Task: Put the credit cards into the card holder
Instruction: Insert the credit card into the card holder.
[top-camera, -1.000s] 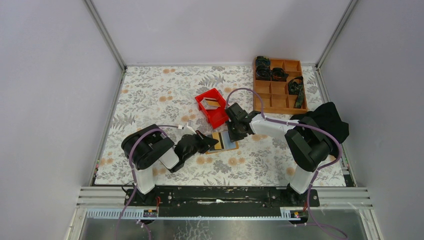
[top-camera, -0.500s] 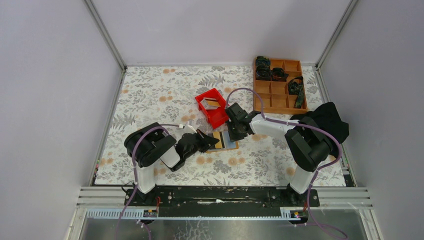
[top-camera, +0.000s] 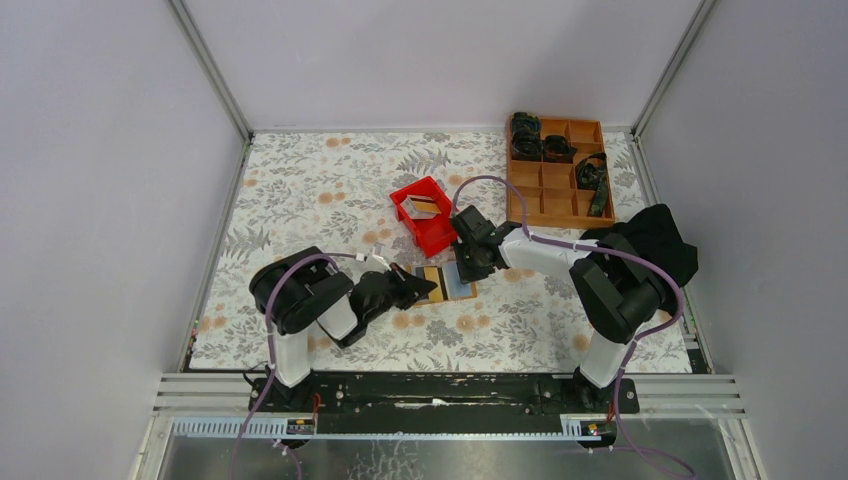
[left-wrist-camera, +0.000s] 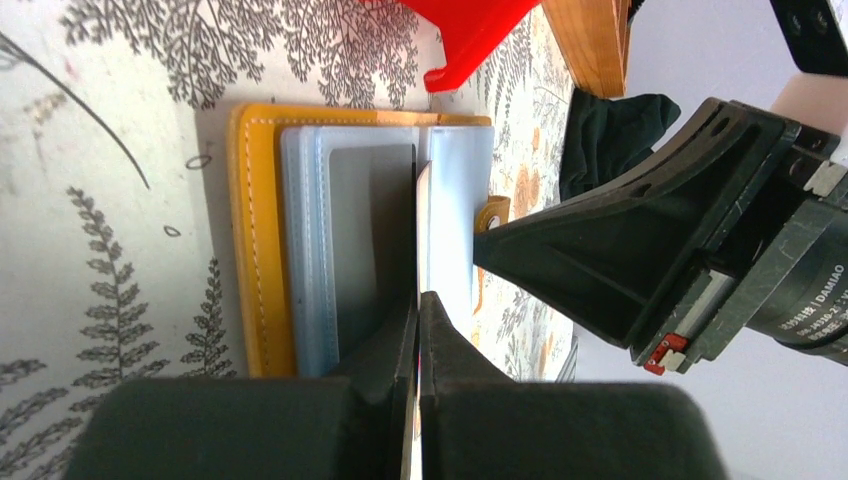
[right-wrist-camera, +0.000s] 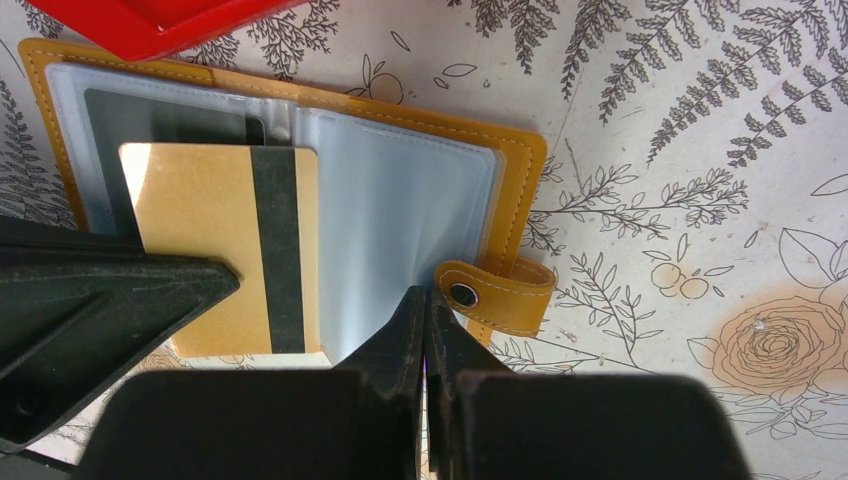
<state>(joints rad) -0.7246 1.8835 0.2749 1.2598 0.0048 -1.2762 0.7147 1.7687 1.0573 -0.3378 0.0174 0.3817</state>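
Pale grey walls close in a counter (top-camera: 330, 180) covered with a leaf-and-flower print, both arms reaching toward its middle. Just toward 6 o'clock from the centre lies the card holder (top-camera: 455, 288), spread open and flat, its tan-orange border framing clear plastic sleeves and its snap strap (right-wrist-camera: 495, 295) sticking out at the 3 o'clock side. A grey card (right-wrist-camera: 170, 115) sits inside the sleeve on the 9 o'clock page. The left gripper (left-wrist-camera: 418, 310) comes in from 9 o'clock with its jaws closed on the near edge of a gold card (right-wrist-camera: 200, 230) that has a black stripe. This card hangs over the 9 o'clock page, its stripe near the fold; whether its far edge has entered a sleeve cannot be told. The right gripper (right-wrist-camera: 425, 310) comes from 2 o'clock with its jaws pressed together on nothing, its tips on the clear sleeve of the 3 o'clock page, just beside the strap. A red bin (top-camera: 425, 213) stands at 12 o'clock of the card holder, its rim just beside the holder's border. At the counter's 1 o'clock corner is a wooden tray (top-camera: 556, 170) with compartments holding dark items, and a black cloth (top-camera: 655, 240) lies at the 3 o'clock edge
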